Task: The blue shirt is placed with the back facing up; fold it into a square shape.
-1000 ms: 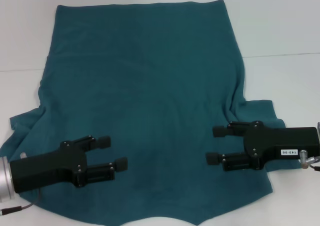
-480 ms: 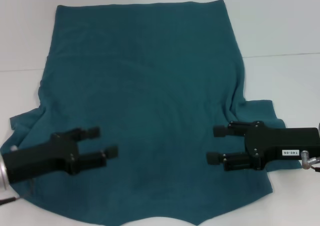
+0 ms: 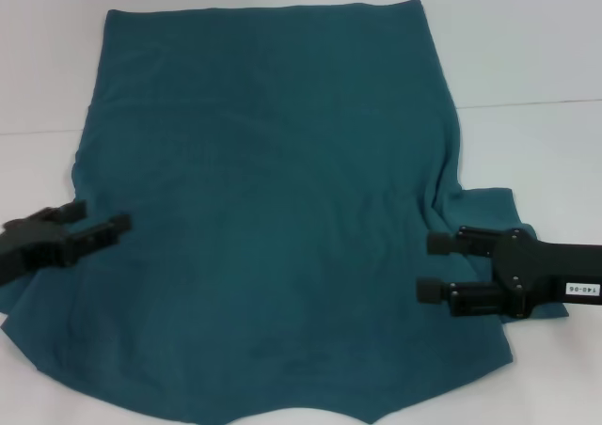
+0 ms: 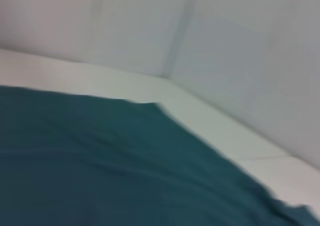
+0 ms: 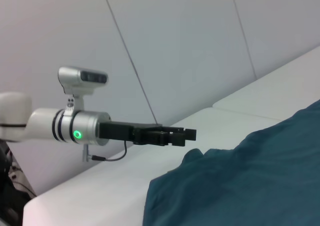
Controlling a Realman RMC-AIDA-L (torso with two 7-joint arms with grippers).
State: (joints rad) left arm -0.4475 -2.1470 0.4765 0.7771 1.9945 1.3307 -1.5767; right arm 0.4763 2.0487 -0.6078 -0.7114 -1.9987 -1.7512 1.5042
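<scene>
The blue shirt (image 3: pixel 273 209) lies spread flat on the white table (image 3: pixel 527 58), back up, unfolded. The left gripper (image 3: pixel 89 226) hovers at the shirt's left sleeve edge, the right gripper (image 3: pixel 437 267) over its right sleeve; both are parted and empty, probably positioned for sleeve grasps. No containers are present.

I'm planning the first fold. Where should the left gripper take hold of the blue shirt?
Probably the sleeve edge of the blue shirt right beside the open left gripper, coming in from the robot's left: the cloth lies flat, so only its edges offer something to pinch.
</scene>
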